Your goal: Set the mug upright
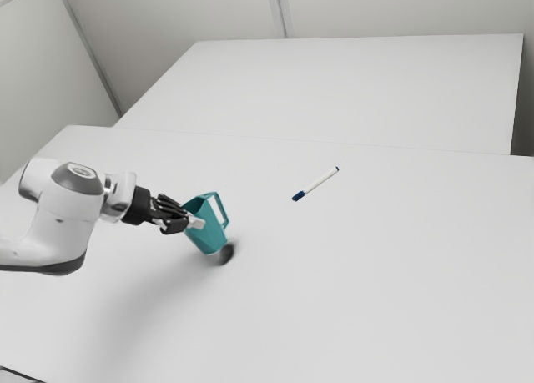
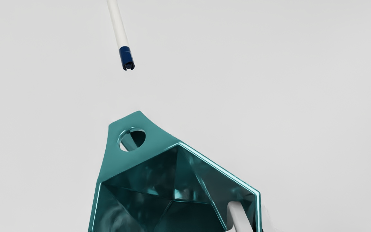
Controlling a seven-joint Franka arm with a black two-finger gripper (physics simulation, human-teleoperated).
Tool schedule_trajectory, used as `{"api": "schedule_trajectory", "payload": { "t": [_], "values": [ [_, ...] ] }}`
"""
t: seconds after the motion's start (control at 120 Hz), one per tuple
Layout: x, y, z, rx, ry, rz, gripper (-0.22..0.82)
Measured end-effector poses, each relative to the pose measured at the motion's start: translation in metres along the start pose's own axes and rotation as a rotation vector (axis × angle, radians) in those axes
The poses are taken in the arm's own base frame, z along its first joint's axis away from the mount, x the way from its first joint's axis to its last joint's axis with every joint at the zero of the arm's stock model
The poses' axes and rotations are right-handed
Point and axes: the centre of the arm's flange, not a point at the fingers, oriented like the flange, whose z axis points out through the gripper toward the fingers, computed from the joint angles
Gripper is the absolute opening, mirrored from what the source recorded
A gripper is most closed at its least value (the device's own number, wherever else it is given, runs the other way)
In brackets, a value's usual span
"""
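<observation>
Slipping or pivoting in the grasp looks like the main risk for the teal, faceted mug (image 1: 207, 236), because the black two-finger gripper (image 1: 194, 222) has it by one side wall near the rim rather than around the body. One pale fingertip (image 2: 239, 215) reaches inside the mouth and the other seems to be on the outer face, so I judge the jaws clenched on that wall, with the mug pinched between them. A push of the base against the white table (image 1: 375, 274) could lever the mug round on that small grip. Letting go at this lean could drop it onto a bottom edge and roll it onto its side.

The mug is at the gripper's tips, over the table, with a dark shadow (image 1: 227, 254) close by its base; whether a bottom edge touches the table I cannot tell. It is tilted, not upright: the mouth points up and toward the gripper, the base down and toward the exterior view's right. Its long axis slants between those ends. The angular teal handle (image 2: 153, 140) faces the white marker with a blue cap (image 1: 317, 183), which lies well apart.
</observation>
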Motion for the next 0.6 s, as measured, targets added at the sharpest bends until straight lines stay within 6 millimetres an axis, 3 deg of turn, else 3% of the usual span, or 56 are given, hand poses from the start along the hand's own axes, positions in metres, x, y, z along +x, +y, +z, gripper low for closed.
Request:
{"api": "schedule_trajectory", "payload": {
  "t": [0.367, 0.6],
  "values": [
    [0.003, -0.003, -0.013, 0.024, -0.296, -0.076, -0.18],
    [0.023, -0.009, -0.026, 0.103, -0.383, -0.11, -0.18]
  ]
}}
